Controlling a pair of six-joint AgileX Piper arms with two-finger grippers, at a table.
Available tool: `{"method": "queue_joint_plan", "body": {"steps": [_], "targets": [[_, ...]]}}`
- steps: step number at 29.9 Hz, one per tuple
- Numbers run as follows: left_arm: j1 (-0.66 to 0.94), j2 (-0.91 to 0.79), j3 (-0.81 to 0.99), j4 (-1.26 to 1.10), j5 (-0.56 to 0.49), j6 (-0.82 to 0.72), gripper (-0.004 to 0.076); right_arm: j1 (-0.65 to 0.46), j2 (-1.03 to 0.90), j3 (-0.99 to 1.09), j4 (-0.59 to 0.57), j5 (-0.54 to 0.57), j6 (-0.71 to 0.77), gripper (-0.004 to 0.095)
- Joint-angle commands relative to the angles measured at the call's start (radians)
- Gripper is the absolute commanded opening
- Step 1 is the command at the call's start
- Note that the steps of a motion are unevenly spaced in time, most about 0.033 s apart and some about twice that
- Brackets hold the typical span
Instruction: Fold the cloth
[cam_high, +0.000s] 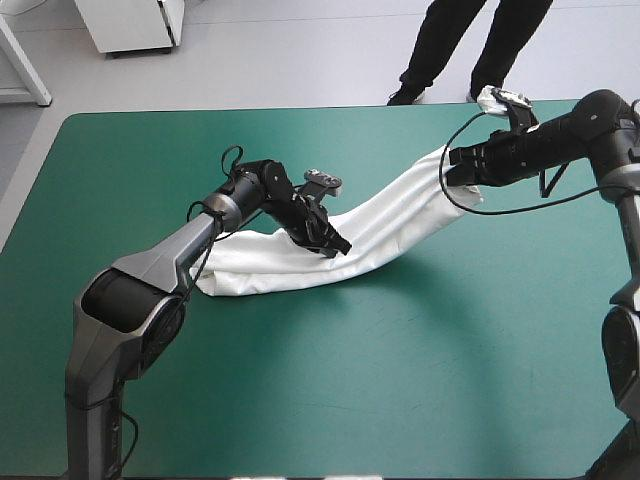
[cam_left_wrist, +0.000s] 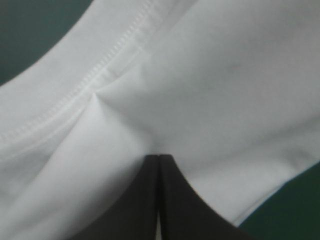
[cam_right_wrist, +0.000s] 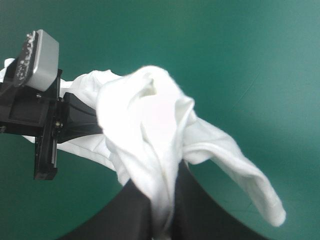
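We note the table (cam_high: 420, 380) first, its teal-green cover filling most of the high view. Across the middle the T-shirt (cam_high: 385, 225) runs as one long white band, gathered lengthwise. Its left end lies flat on the cover beside the left arm, and the band climbs toward the far right, where its other end is lifted clear of the table. The left gripper (cam_high: 333, 243) sits low on the band, about mid-length. In its own wrist view the black fingers (cam_left_wrist: 145, 200) are pressed into a single point. A sliver of white shows between them and creases fan out from the tips, so we log it as pinching the T-shirt. The right gripper (cam_high: 452, 170) holds the raised end near the table's far right. Its wrist view shows the fingers nearly together, with a thick twist of fabric passing up between them. A loose flap (cam_right_wrist: 250, 175) hangs off to one side over the cover. That same view catches the left gripper farther off, its fingers reaching into the cloth. A stitched hem (cam_left_wrist: 100, 72) runs across the fabric just ahead of the left fingertips.
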Motion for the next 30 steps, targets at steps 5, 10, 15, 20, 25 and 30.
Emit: {"method": "queue_joint_plan", "body": {"steps": [5,10,15,20,25,30], "targets": [[0.024,-0.143,-0.172,0.041,0.095,-0.060,-0.0022,0.010,-0.056,-0.035,0.064,-0.005,0.000,-0.0012],[0.080,-0.216,-0.206,0.136,0.216,-0.116,-0.0022,0.098,-0.056,-0.035,0.070,-0.022,0.000,-0.0012],[0.130,-0.322,-0.204,0.179,0.253,-0.142,-0.0022,0.221,-0.056,-0.035,0.092,-0.087,0.000,-0.0013],[0.143,-0.435,-0.204,0.208,0.253,-0.144,-0.0022,0.331,-0.044,-0.035,0.139,-0.172,0.000,-0.0013],[0.143,-0.514,-0.204,0.210,0.253,-0.156,-0.0022,0.428,0.014,-0.080,0.165,-0.187,-0.008,-0.0013],[0.143,-0.578,-0.204,0.237,0.253,-0.176,-0.0022,0.512,0.098,-0.169,0.181,-0.190,-0.008,-0.0013]]}}
